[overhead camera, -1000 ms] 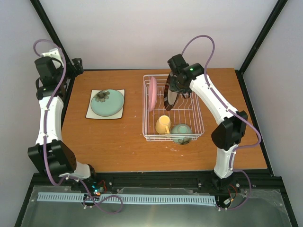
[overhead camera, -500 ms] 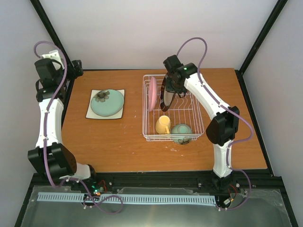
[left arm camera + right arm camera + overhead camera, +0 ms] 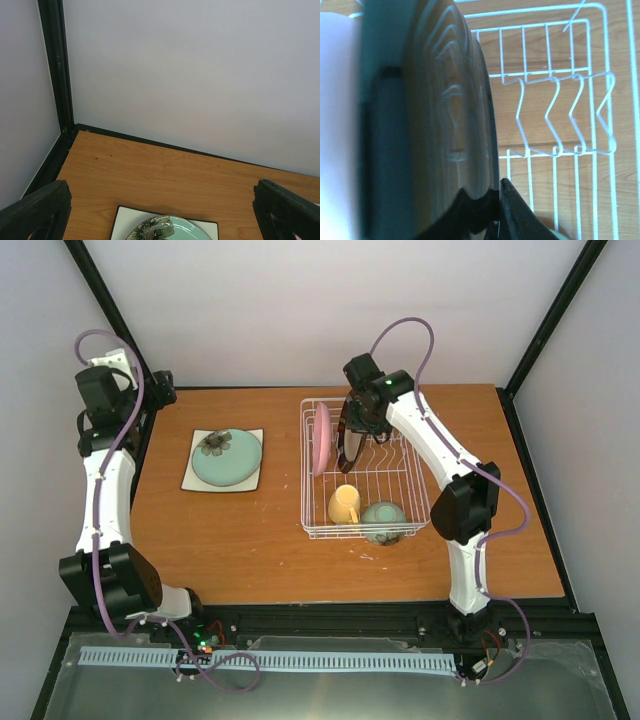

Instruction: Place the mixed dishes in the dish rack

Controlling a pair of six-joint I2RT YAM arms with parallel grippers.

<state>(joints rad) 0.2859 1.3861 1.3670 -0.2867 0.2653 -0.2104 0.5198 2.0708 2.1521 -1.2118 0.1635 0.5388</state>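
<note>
- The left gripper (image 3: 160, 210) hangs over the far left corner of the table (image 3: 250, 540) with its jaws spread wide and nothing in them.
- Left of the rack, the teal flower-marked plate (image 3: 230, 462) lies flat on the cream square plate (image 3: 190, 483). Both look like smooth glazed ceramic. Neither is loaded yet.
- The dish rack (image 3: 398, 472) is thin white wire, with kinked upright tines along its far half.
- The pink round plate (image 3: 322, 440) stands on edge in the leftmost far slot.
- Just right of it, the right gripper (image 3: 362, 415) is clenched on the rim of the dark brown round plate (image 3: 350, 445), holding it on edge above the tines. The wrist view shows a glossy face with the rack's wires reflected in it.
- To do this step well, I would hold the plate vertical and parallel to the pink one. Lower its bottom edge squarely into the gap between two tines, and let go only once the wire carries the weight. A slick glaze on thin wire is likely to slide or tip if the plate leans.
- At the near end of the rack sit the yellow handled mug (image 3: 344, 504) and, right of it, the pale green bowl (image 3: 383, 516).
</note>
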